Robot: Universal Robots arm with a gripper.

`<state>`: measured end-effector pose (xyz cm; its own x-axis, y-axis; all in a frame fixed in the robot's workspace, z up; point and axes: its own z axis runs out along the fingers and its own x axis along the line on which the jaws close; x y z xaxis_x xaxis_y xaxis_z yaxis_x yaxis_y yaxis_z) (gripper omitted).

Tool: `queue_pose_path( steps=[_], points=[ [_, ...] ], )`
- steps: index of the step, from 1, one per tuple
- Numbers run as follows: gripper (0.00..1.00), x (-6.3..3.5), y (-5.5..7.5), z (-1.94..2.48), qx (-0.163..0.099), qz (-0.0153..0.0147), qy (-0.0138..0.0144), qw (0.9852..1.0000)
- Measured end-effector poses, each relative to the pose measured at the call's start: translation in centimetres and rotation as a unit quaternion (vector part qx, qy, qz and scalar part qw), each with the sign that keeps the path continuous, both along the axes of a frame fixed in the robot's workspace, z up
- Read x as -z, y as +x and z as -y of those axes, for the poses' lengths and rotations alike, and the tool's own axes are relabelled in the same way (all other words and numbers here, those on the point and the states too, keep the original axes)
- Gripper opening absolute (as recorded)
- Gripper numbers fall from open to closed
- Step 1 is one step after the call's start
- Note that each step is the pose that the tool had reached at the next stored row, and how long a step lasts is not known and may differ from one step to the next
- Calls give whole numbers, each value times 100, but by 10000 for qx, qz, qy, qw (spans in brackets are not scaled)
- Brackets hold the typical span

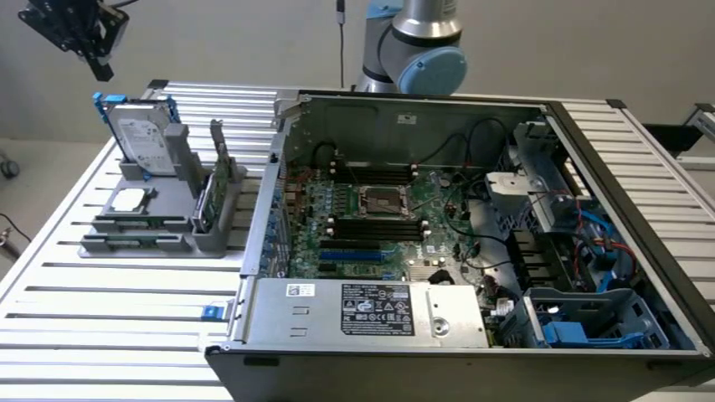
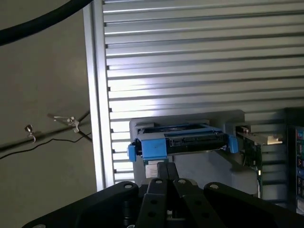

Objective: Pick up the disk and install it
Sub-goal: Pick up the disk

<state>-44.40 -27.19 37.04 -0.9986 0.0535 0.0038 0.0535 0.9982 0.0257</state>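
The disk point(image 1: 143, 138) stands upright on edge in a grey holder point(image 1: 156, 230) on the slatted table, at the exterior view's left; its white label and blue carrier show. My gripper point(image 1: 100, 69) hangs in the air above it and slightly further toward the exterior view's left, apart from it. In the wrist view the disk point(image 2: 183, 140) is seen edge-on below, its blue carrier framing the silver body. The gripper point(image 2: 167, 167) has its dark fingers pressed together with nothing between them.
An open computer case point(image 1: 625, 151) lies on the table with its motherboard exposed, and a bay with blue parts point(image 1: 581, 322) sits at its near right corner. The holder also carries a silver chip point(image 1: 131, 198) and a green circuit stick point(image 1: 210, 197). The table edge point(image 2: 97, 95) runs beside the holder.
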Motion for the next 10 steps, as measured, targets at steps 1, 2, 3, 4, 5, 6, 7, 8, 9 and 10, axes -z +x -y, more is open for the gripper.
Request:
queue_pose_path(
  steps=[1,2,3,4,5,6,7,8,9,10],
  points=[
    [11,1,0,-2,-53,0,2,10000],
    [11,1,0,-3,-119,0,4,9999],
    [11,1,0,-3,-193,0,5,9998],
    [11,2,0,-4,-277,0,5,9996],
    [11,2,0,-4,-365,0,5,9993],
    [11,4,0,-4,-455,0,5,9990],
    [11,5,0,-4,-544,0,5,9985],
    [11,6,0,-4,-640,-1,5,9980],
    [11,8,0,-4,-729,-1,5,9973],
    [11,9,0,-4,-819,-1,5,9966]
  ],
)
